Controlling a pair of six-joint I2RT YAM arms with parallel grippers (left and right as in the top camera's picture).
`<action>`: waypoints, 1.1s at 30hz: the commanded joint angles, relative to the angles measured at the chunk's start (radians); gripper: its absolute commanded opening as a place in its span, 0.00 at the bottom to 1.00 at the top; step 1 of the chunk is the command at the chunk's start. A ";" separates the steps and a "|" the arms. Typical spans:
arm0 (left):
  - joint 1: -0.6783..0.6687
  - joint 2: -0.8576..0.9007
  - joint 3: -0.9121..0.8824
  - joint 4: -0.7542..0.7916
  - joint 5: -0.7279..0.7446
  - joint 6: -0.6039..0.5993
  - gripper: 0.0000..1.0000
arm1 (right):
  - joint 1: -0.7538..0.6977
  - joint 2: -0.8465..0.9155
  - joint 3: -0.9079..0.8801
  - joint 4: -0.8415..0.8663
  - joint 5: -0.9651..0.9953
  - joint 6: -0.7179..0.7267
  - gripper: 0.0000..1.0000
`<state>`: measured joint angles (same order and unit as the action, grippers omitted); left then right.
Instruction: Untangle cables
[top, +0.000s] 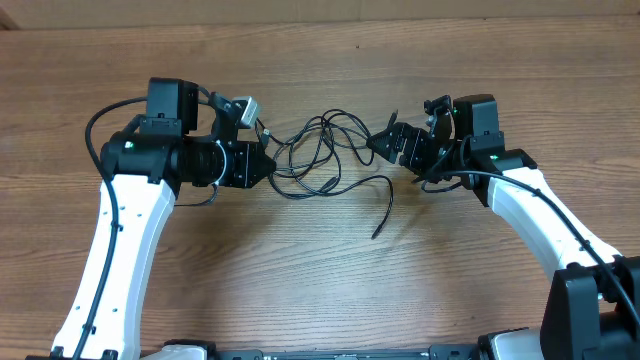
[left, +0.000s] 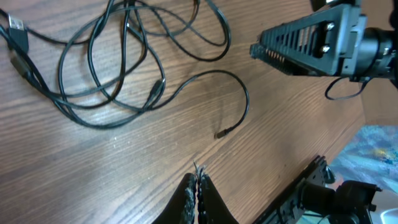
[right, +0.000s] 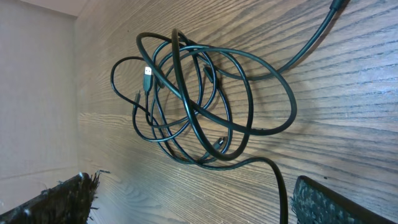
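Black and thin, the three cables (top: 320, 150) lie knotted into one loose heap of overlapping loops on the brown wood-grain worktop (top: 300, 290), in the gap between the two arms. From the side of the heap nearest the robot's base, one strand runs free. It curves out toward the right arm, then bends back toward the base and ends in a small dark plug (top: 376, 234) that lies apart from the loops. The left wrist camera shows this same tail resting flat on the wood. A silver-tipped plug (right: 147, 73) sits among the loops in the right wrist view, and a flat black plug (left: 17, 28) lies at the heap's outer edge in the left wrist view. Just beside the heap on the robot's left, the black two-finger left tool (top: 270, 165) points at the cables with its fingers (left: 188, 198) pressed together and nothing visible between them. From overhead it cannot be told whether its tip touches a strand. On the opposite side of the heap, the black two-finger right tool (top: 380, 140) faces the loops from close by. Its ribbed fingers (right: 65, 199) stand wide apart, with the heap lying ahead of them and no strand caught.
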<state>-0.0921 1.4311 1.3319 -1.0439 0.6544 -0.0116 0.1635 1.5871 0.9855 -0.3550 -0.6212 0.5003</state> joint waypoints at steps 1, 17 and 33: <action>0.000 -0.006 0.008 0.007 0.000 0.010 0.04 | -0.001 -0.002 0.015 0.005 0.003 -0.008 1.00; 0.000 0.011 0.008 0.026 -0.071 0.008 0.74 | -0.001 -0.002 0.015 0.016 0.018 0.000 1.00; 0.000 0.011 0.008 0.024 -0.087 0.008 1.00 | -0.001 -0.002 0.015 0.044 0.015 -0.001 1.00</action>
<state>-0.0921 1.4364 1.3319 -1.0233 0.5739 -0.0120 0.1635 1.5871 0.9855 -0.3012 -0.6128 0.5007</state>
